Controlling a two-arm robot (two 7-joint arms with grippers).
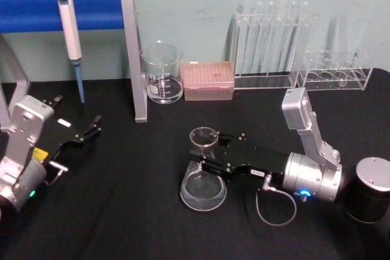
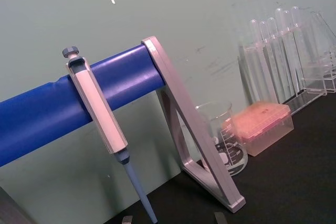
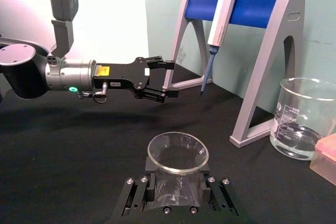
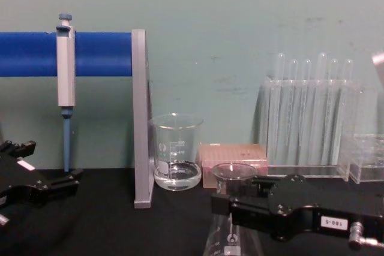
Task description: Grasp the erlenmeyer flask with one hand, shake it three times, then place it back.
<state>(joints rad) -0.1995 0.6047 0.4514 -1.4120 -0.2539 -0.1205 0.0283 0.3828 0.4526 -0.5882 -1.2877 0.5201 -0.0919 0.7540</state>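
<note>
One hand (image 1: 202,158), the right, clamps the erlenmeyer flask (image 1: 203,193) between its jaws at the neck; lift and shake apparently done, release next.

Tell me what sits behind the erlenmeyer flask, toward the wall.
Behind the erlenmeyer flask, at the wall, stand a pink box and, to its left, a glass beaker. From the chest view the flask's rim and the right gripper cover the box's lower front edge.

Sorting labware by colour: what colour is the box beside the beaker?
The rectangular plastic box is translucent pink, clearest in the head view.
</note>
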